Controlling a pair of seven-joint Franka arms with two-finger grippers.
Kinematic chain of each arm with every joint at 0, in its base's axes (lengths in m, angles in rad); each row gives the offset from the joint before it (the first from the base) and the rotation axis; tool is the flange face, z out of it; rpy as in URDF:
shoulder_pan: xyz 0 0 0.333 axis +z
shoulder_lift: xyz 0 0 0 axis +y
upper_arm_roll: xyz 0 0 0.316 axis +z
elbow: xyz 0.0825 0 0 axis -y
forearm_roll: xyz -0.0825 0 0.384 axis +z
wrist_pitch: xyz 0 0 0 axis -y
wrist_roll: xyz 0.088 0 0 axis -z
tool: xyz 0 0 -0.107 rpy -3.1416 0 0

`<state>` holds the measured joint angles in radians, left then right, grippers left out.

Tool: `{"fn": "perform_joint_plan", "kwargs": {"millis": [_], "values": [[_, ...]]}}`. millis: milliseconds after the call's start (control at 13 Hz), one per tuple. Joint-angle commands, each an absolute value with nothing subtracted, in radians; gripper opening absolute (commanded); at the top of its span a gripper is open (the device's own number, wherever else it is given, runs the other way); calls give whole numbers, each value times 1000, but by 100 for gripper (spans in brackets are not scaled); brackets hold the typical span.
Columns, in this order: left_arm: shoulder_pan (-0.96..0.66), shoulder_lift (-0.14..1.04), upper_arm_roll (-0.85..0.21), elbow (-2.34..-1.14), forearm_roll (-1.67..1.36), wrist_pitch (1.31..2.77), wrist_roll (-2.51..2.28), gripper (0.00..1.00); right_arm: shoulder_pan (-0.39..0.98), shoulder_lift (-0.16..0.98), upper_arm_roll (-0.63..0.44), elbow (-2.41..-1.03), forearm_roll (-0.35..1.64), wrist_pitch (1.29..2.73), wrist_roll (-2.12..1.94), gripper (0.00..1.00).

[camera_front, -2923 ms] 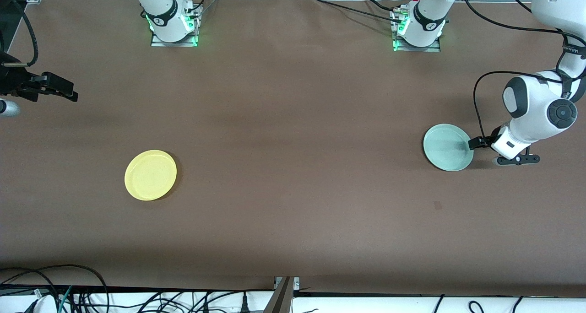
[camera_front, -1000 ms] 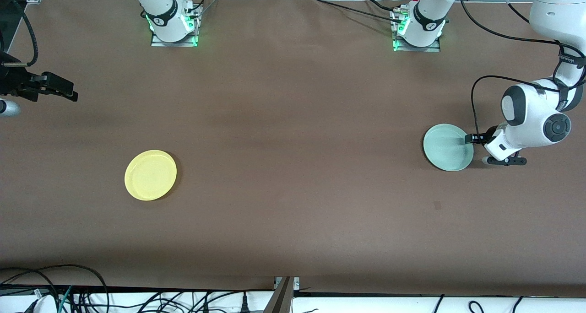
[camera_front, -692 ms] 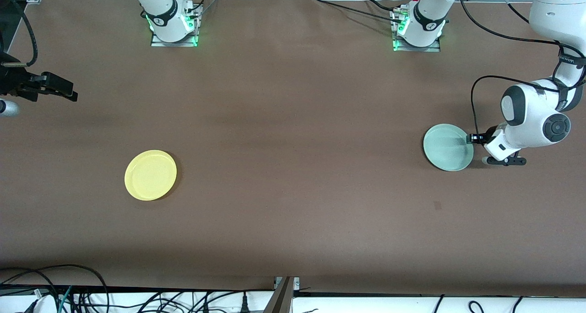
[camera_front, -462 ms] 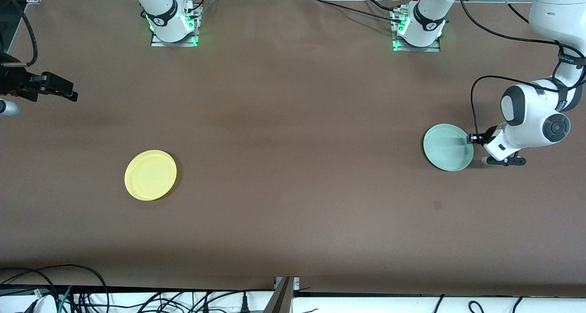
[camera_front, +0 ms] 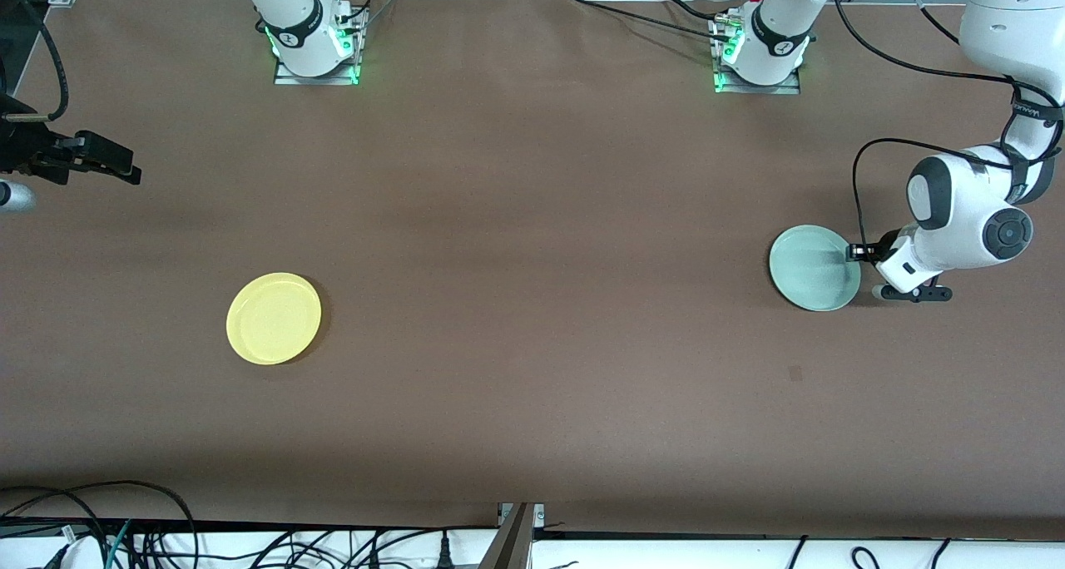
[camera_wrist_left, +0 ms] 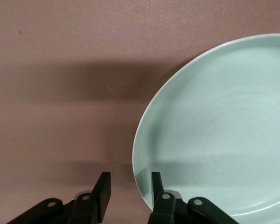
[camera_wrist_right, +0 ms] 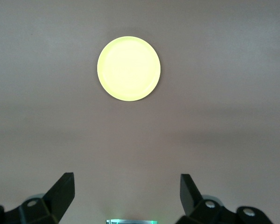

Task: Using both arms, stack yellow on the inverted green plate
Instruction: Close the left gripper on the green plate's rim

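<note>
The pale green plate lies rim up on the brown table near the left arm's end. My left gripper is low at its edge. In the left wrist view the green plate fills the right part of the picture, and my left gripper is open. One finger is over the plate's inside and the other is outside the rim, with a gap to it. The yellow plate lies rim up toward the right arm's end. My right gripper waits, open and empty, high over that end. It sees the yellow plate well ahead of its fingers.
The two arm bases stand at the table's edge farthest from the front camera. Cables hang below the nearest edge. A small dark mark is on the cloth, nearer the front camera than the green plate.
My left arm has drawn in and its gripper has shifted slightly onto the green plate's rim. The plates and the right arm have not moved.
</note>
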<state>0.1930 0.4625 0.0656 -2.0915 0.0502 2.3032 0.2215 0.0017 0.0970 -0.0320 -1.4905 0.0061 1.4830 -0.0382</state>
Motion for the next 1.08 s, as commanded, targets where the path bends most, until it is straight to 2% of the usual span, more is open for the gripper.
{"fn": "perform_joint_plan", "kwargs": {"millis": [0,462,615,923,1000], "values": [[187,460,69,-2085,21,2292,239,43,-2,100,-29,-1480,18,1480,-38,100],[187,460,69,-2082,21,2292,242,41,-6,124,-41,-1480,5,1483,-40,100],[187,460,69,-2082,21,2292,245,31,-11,149,-51,-1480,6,1482,-40,100],[187,460,69,-2082,21,2289,256,2,-41,187,-61,-1482,11,1477,-40,100],[187,459,69,-2080,21,2289,256,0,-51,195,-61,-1482,18,1480,-40,100]]}}
